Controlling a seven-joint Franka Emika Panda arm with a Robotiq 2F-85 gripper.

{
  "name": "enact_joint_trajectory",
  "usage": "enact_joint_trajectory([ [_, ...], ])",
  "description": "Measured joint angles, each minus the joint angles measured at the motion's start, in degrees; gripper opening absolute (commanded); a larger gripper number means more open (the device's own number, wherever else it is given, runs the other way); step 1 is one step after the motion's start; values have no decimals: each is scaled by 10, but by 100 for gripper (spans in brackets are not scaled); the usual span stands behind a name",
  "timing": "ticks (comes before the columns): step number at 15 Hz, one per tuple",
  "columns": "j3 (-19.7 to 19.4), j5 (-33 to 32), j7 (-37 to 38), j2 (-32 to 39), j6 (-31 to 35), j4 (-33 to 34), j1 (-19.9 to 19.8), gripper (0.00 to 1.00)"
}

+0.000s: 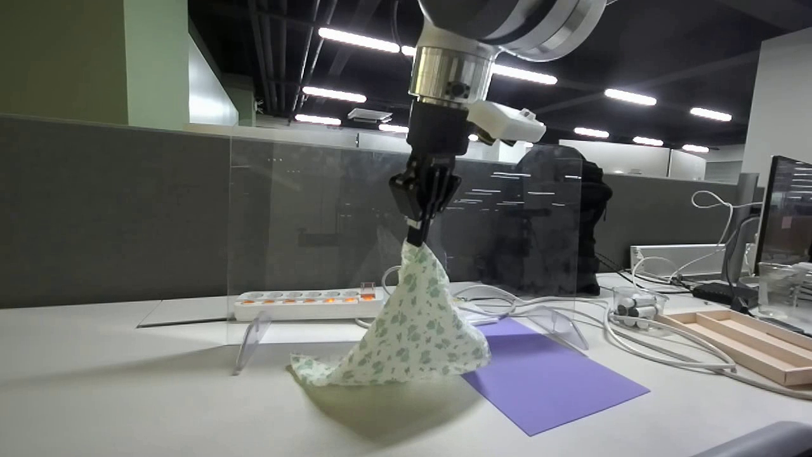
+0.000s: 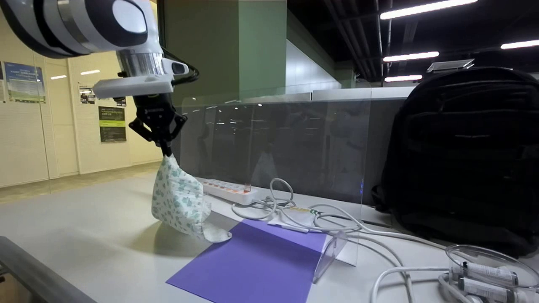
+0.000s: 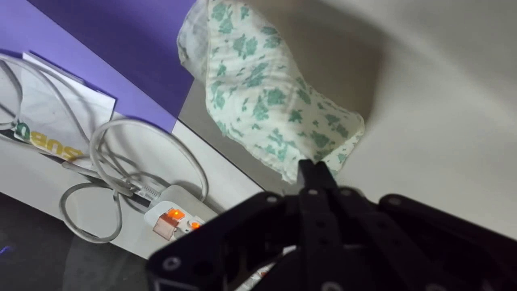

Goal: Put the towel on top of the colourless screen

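Towel (image 1: 415, 324) hangs pinched at its peak in the claw (image 1: 416, 236), presumably so the rest can drape over the screen (image 1: 336, 216).

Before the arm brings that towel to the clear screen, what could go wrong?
The towel might slip out, since the gripper pinches only a small bit at its top. Hanging loose below that, it could also catch the clear screen and knock it over, as the screen appears to stand on slim feet.
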Motion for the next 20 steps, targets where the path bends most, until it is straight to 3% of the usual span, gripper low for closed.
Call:
enact_joint_trajectory([
  [6,-2,1,4,-8,10,-8,0,0],
  [11,-2,0,76,-45,56,10,-3,0],
  [20,60,-11,237,-168,112,56,-89,0],
])
